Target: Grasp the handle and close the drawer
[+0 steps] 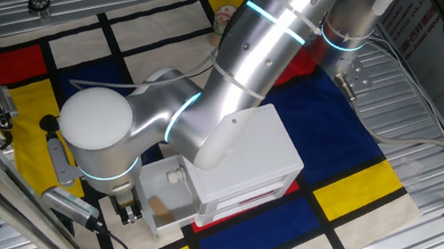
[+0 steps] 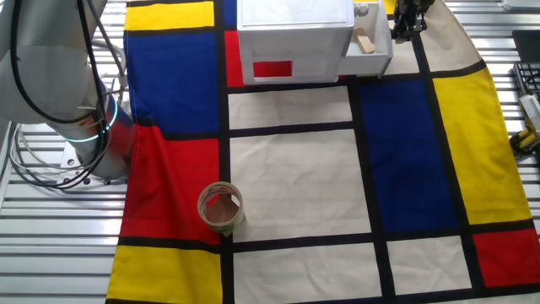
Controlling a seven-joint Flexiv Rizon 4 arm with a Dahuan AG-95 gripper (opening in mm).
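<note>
**Approach to handle, drawer still open**

Drawer [image 2: 369,44] sticks out of the cabinet [image 2: 294,40], top centre-right of the other fixed view. Tool [image 2: 411,21] is just beside its front; can't tell jaw gap, handle not visible. Next: align on the knob, pinch, push inward.
</note>
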